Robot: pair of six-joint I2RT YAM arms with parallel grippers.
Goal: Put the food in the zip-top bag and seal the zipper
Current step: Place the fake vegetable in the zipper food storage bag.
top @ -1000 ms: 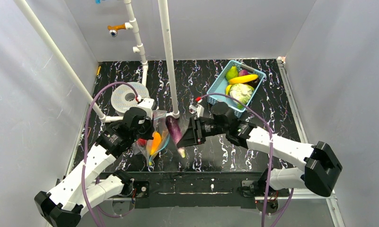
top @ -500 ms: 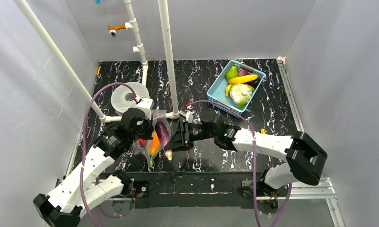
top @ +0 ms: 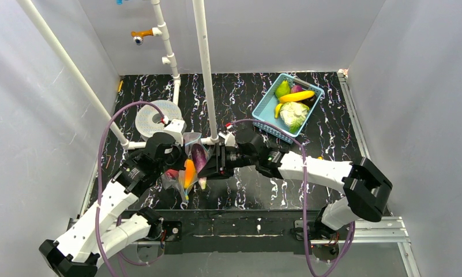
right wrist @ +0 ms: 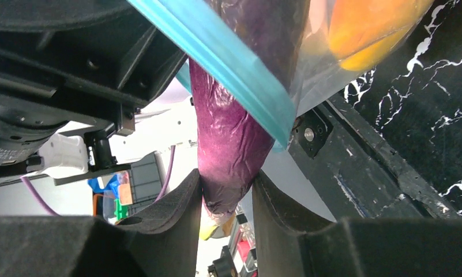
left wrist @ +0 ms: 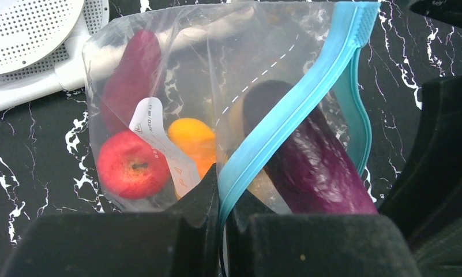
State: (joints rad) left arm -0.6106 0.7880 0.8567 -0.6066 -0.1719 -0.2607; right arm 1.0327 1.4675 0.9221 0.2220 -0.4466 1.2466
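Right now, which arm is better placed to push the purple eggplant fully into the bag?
Right. The right gripper holds the purple eggplant, partly inside the bag; the left gripper is shut on the zipper.

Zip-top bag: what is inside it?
A red apple, an orange piece, a dark red piece; a purple eggplant is partway in. The left gripper covers the bag's near corner.

— What encloses the space?
— Plain pale grey walls (top: 38, 144) on three sides, softly and evenly lit.
— And the surface below?
— A black marble-patterned worktop with white veins (top: 240, 92), with a silver metal rail (top: 359, 137) along its right edge.
— Anything fixed there?
— White plastic pipes (top: 204, 63) rise from it. A short orange fitting (top: 142, 33) branches off one near the back wall.
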